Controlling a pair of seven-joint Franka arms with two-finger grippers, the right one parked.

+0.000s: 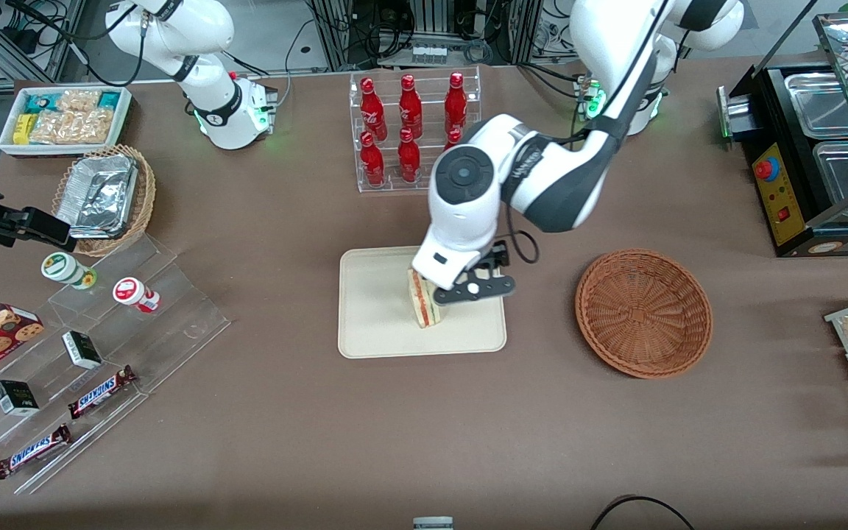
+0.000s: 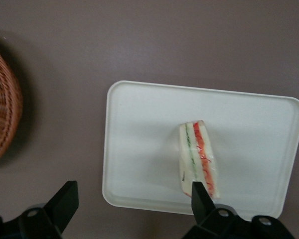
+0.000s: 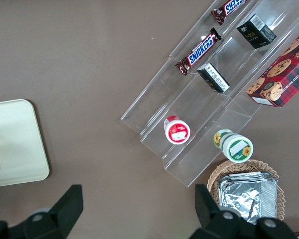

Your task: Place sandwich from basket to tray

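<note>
The sandwich (image 1: 424,303) stands on its edge on the cream tray (image 1: 372,327), its red, orange and green filling showing. My gripper (image 1: 468,288) hovers high above the tray, beside the sandwich on the side toward the basket, with its fingers spread wide and nothing between them. In the left wrist view the sandwich (image 2: 199,159) rests on the tray (image 2: 139,129), one black fingertip (image 2: 198,191) overlaps its end, and the gripper (image 2: 132,199) is open. The reddish-brown woven basket (image 1: 643,313) sits empty toward the working arm's end of the table, wholly in view in the front view.
A clear rack of red bottles (image 1: 413,132) stands farther from the camera than the tray. A stepped acrylic display (image 1: 100,346) with snacks, a tan basket of foil containers (image 1: 104,195) and a white snack box (image 1: 63,118) lie toward the parked arm's end. A black appliance (image 1: 814,147) stands toward the working arm's end.
</note>
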